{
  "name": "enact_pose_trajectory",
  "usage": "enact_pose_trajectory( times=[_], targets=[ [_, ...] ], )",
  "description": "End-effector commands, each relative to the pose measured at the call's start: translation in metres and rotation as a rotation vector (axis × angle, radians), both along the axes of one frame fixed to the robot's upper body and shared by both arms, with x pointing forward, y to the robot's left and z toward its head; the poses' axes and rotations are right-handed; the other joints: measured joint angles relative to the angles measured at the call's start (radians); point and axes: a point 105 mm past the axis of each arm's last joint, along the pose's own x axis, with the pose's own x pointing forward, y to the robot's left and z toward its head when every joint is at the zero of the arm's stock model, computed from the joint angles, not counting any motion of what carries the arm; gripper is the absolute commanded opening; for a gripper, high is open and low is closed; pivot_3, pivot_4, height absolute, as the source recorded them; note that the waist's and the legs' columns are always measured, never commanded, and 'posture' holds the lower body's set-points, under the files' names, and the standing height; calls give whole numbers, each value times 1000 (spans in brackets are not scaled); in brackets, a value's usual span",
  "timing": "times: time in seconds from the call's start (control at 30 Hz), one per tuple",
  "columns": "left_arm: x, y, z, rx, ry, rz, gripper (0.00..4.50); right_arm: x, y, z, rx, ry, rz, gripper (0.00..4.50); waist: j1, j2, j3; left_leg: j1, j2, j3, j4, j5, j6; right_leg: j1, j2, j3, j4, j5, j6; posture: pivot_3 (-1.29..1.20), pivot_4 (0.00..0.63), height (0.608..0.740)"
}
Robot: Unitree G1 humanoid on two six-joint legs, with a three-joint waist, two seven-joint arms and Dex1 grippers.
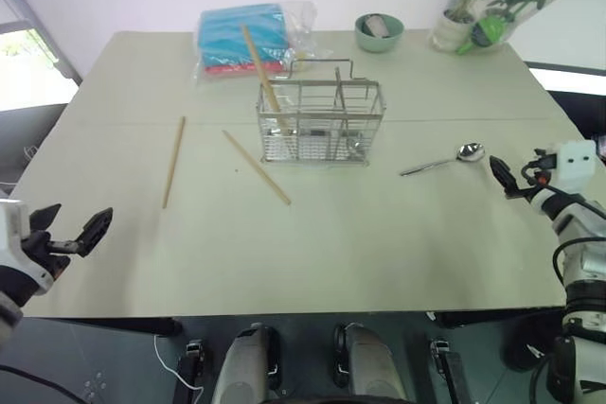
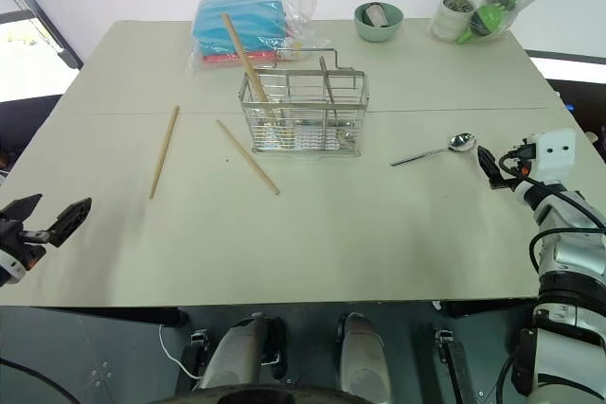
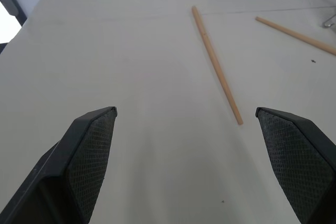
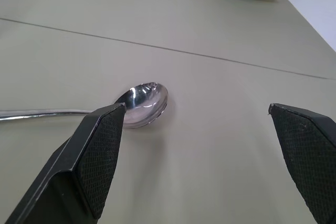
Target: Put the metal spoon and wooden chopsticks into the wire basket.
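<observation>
Both the left gripper point(image 1: 71, 229) and the right gripper point(image 4: 202, 150) hover spread wide, holding nothing. The spoon point(image 1: 441, 162) lies just beyond the right one. Two chopsticks point(image 1: 173, 161) lie on the table point(image 1: 379, 253); a third leans in the basket point(image 1: 320, 124).

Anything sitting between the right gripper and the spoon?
No. Only bare table lies between the open right gripper and the metal spoon; the right wrist view shows it too.
</observation>
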Motion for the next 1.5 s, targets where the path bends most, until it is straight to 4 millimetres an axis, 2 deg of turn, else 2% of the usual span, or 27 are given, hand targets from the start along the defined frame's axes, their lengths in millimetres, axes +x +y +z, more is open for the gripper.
enact_pose_trajectory(
  times=[0.03,0.53,0.8,0.87,0.97,1.03,1.1,1.13,1.17,1.23,1.3,1.33,1.4,1.5],
  targets=[
    [1,-4,10,48,-30,-21,4456,0,1,16,-14,-59,1,4500,-1,0,0,0,0,0,0,0,0,0,0,0,0,0,0,0,150,715],
    [8,0,13,54,-44,4,4456,-2,-3,17,-13,-66,-12,4500,0,0,0,0,0,0,0,0,0,0,0,0,0,0,0,0,150,715],
    [10,0,16,33,-56,14,4456,1,-3,30,-27,-88,-4,4500,0,0,0,0,0,0,0,0,0,0,0,0,0,0,0,0,150,715],
    [13,0,20,36,-54,-1,4456,2,-2,35,-37,-95,5,4500,1,0,0,0,0,0,0,0,0,0,0,0,0,0,0,0,150,715],
    [22,-10,36,11,-84,-63,4456,3,-1,45,-80,-103,32,4500,3,0,0,0,0,0,0,0,0,0,0,0,0,0,0,0,150,715],
    [30,-32,56,-9,-120,-180,4456,7,0,58,-115,-107,71,4500,1,0,0,0,0,0,0,1,0,1,0,0,1,0,0,0,150,715],
    [36,-74,79,-19,-141,-402,4456,14,12,74,-190,-88,188,4500,1,0,1,0,0,0,0,1,0,1,0,0,1,0,0,0,150,715],
    [37,-87,86,-20,-138,-477,4456,16,16,79,-221,-77,233,4500,1,0,1,0,0,0,1,1,-1,1,0,0,1,0,0,0,150,715],
    [35,-111,91,-7,-121,-609,4456,20,24,85,-266,-55,308,4500,-2,1,1,0,0,0,0,1,-1,0,0,0,1,0,0,0,150,715],
    [31,-136,94,19,-83,-759,4456,23,32,93,-322,-25,394,4500,-5,2,1,1,0,0,0,1,-2,1,1,0,0,0,1,0,150,715],
    [20,-169,95,45,-36,-984,4456,28,45,101,-431,37,515,4500,-7,2,2,2,0,1,-1,4,-7,2,1,0,1,2,5,0,150,715],
    [16,-178,96,51,-19,-1054,4456,30,49,104,-468,61,553,4500,-8,3,3,1,0,1,-1,5,-7,1,2,0,1,2,5,0,150,715],
    [14,-197,96,40,12,-1202,4456,32,59,97,-543,188,666,4500,-8,4,4,1,0,1,-1,5,-8,1,2,0,1,2,5,0,150,715],
    [18,-219,90,77,48,-1327,4456,30,67,82,-665,364,787,4500,-5,4,4,2,-1,1,-1,6,-9,1,3,0,2,2,5,0,150,715]
  ],
)
